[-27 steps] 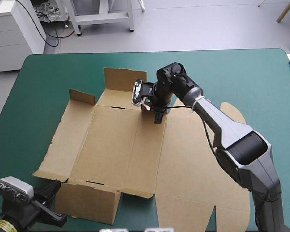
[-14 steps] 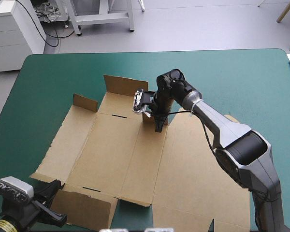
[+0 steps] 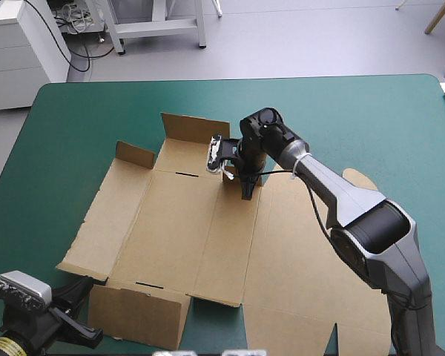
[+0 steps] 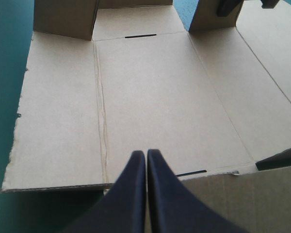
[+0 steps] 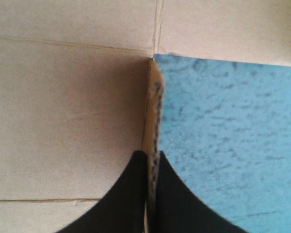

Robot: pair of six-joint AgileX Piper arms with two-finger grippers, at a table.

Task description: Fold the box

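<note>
The brown box (image 3: 200,230) lies as a mostly flat cut sheet across the middle of the table. A far panel (image 3: 194,127) and a far-left flap (image 3: 136,154) stand raised, and a near-left flap (image 3: 137,317) slopes down. My right gripper (image 3: 247,194) points down at the sheet's far side. In the right wrist view the right gripper (image 5: 152,158) is shut on the upright edge of a small flap (image 5: 154,111). My left gripper (image 3: 87,326) is held well above the table at the near-left corner. In the left wrist view the left gripper (image 4: 146,156) is shut over the box's near edge (image 4: 155,97), with nothing showing between its fingers.
The teal-green cover (image 3: 371,119) shows beyond the box on the far and right sides. A rounded tab (image 3: 356,178) of the sheet reaches out to the right. The wide right-hand panel (image 3: 304,282) runs to the table's near edge.
My right gripper has moved slightly right and toward the near side with the flap. The sheet has shifted and turned a little with it. The left arm has stayed put.
</note>
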